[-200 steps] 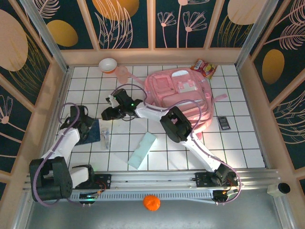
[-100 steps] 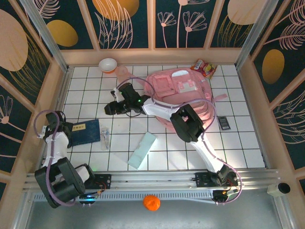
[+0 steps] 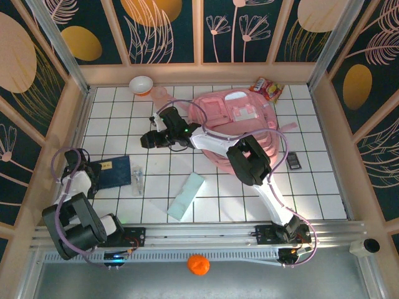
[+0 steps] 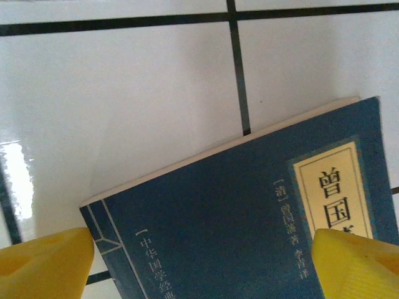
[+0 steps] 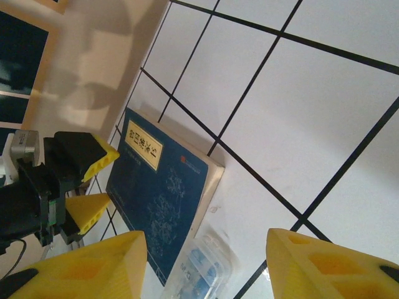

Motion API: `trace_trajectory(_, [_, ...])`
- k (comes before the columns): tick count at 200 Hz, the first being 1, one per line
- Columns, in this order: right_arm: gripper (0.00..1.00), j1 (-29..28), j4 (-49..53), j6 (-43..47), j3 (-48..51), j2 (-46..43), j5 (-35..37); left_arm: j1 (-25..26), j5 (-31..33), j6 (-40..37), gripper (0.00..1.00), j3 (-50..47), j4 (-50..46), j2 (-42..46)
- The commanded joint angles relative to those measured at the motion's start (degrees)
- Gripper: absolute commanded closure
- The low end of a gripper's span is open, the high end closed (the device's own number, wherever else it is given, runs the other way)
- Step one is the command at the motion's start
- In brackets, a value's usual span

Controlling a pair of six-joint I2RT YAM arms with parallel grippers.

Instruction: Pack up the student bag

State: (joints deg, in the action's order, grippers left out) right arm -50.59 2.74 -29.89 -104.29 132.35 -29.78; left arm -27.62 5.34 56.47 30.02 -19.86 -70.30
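On the white tiled desk [image 3: 324, 193] I count two claws and one piece of each thing. At the left side, the left claw [image 3: 87, 169] stands over the left end of one dark blue paperback book [image 3: 113, 172]. Its yellow fingers [image 4: 47, 261] are spread wide apart and hold nothing. Just right of the book lies one small clear plastic packet [image 3: 137, 181], and then one pale green flat box [image 3: 186, 195]. At the far edge stand one white round bowl [image 3: 141, 84] and one pink plastic cup [image 3: 161, 95].

The right claw [image 3: 144, 141] is open too, with only tiles between its fingers. One large soft pink fabric student bag [image 3: 240, 124] lies in the far right part of the desk. It is near the right claw, on its right and apart from it, and well apart from the left claw. The bag lies flat with its pocket side up. Its long axis seems to slant from far left to near right.

Behind the bag is one red and yellow snack packet [image 3: 266, 88], and right of it one dark flat device [image 3: 293, 161]. One orange ball [image 3: 197, 264] rests on the grey ledge before the arm bases.
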Motion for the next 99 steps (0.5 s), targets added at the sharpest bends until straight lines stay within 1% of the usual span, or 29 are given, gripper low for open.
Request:
trace_trajectory(1, [0.46,0.54,-1.25,0.8,0.62,-3.5,0.6,-0.42,-4.46,-2.67,0.11,0.38,4.12,-3.05])
trace_trajectory(23, [0.47,0.71,-1.34,0.8,1.5,-4.38,1.33,-0.42,-7.38,-4.8,0.19,1.32,6.76,-5.51])
trace_trajectory(56, [0.47,1.66,-3.01,-0.31,5.01,-6.59,2.26,0.31,-11.37,-5.97,0.24,2.31,9.65,-6.29])
trace_trajectory(85, [0.47,2.62,-4.6,-1.72,8.31,-8.35,2.7,3.95,-11.91,-7.1,0.31,4.34,10.82,-7.85])
trace_trajectory(99, [0.47,2.8,-4.08,-1.71,9.12,-9.02,3.43,6.21,-12.3,-7.65,0.32,5.91,11.46,-9.95])
